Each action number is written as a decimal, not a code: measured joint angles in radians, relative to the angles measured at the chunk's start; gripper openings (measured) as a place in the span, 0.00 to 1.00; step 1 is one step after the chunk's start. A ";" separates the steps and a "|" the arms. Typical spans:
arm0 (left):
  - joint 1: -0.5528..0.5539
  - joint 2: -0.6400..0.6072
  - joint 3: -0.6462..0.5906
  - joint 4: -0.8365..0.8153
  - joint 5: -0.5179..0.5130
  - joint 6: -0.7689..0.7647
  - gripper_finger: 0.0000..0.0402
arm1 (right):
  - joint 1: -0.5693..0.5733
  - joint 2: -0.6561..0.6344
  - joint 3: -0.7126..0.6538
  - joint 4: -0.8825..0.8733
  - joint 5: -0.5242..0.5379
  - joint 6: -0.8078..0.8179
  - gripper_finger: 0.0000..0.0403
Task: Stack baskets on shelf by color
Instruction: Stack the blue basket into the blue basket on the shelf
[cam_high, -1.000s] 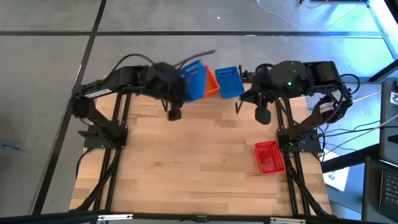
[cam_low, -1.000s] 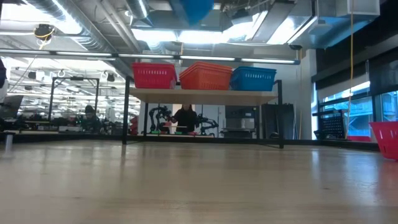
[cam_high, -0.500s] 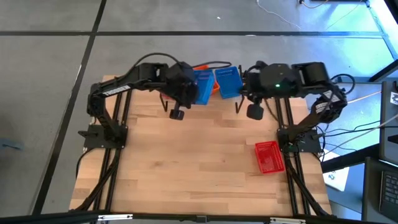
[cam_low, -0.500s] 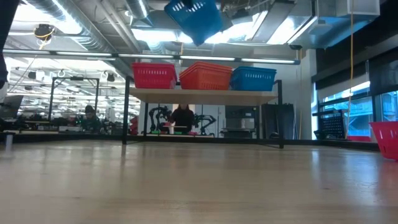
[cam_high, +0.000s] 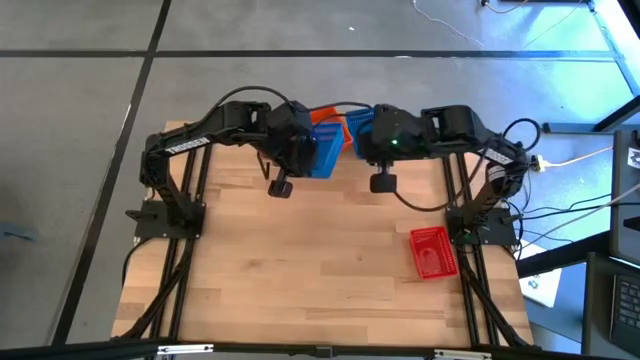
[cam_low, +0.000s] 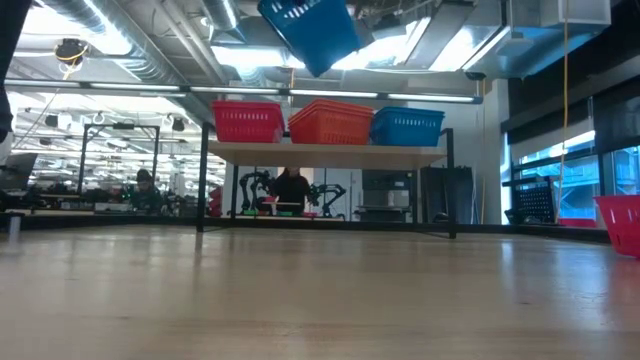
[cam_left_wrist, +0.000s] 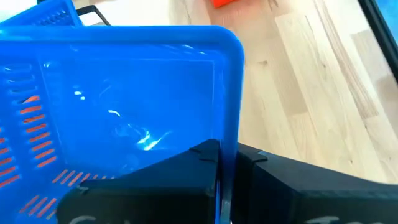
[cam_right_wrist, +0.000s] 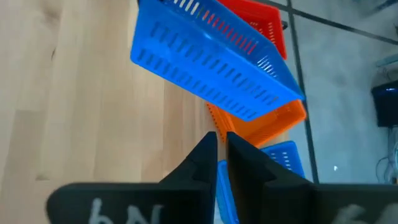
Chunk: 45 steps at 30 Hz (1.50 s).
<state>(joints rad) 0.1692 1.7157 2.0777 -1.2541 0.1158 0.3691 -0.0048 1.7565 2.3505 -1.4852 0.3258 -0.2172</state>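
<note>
Low view: a blue basket (cam_low: 310, 30) hangs tilted at the frame's top, above the shelf (cam_low: 330, 153) with its red (cam_low: 247, 121), orange (cam_low: 331, 122) and blue stacks (cam_low: 408, 126). Left end effector (cam_left_wrist: 225, 163) clamps its rim. Right end effector (cam_right_wrist: 221, 152) is pinched narrow and empty. A lone red basket (cam_high: 433, 251) sits right of centre on the surface (cam_high: 300, 260).

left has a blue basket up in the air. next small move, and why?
Probably shift the left gripper down and toward the front to bring its blue basket where the right gripper can take it. The basket is clamped by its rim, tilted, and in the low view hangs above the orange stack on the shelf. The right gripper sits close by, so go slowly.
</note>
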 joint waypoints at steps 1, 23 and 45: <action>-0.002 0.000 0.000 0.000 0.000 -0.001 0.00 | 0.000 0.003 0.000 0.000 -0.010 -0.001 0.08; -0.104 0.000 0.001 -0.065 0.100 -0.027 0.00 | 0.003 0.083 0.000 0.109 -0.289 -0.136 0.28; -0.159 0.000 0.000 -0.036 0.201 -0.049 0.00 | 0.000 0.139 0.000 0.145 -0.460 -0.237 0.29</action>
<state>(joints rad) 0.0097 1.7161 2.0777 -1.2902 0.3172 0.3198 -0.0051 1.8954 2.3505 -1.3403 -0.1341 -0.4542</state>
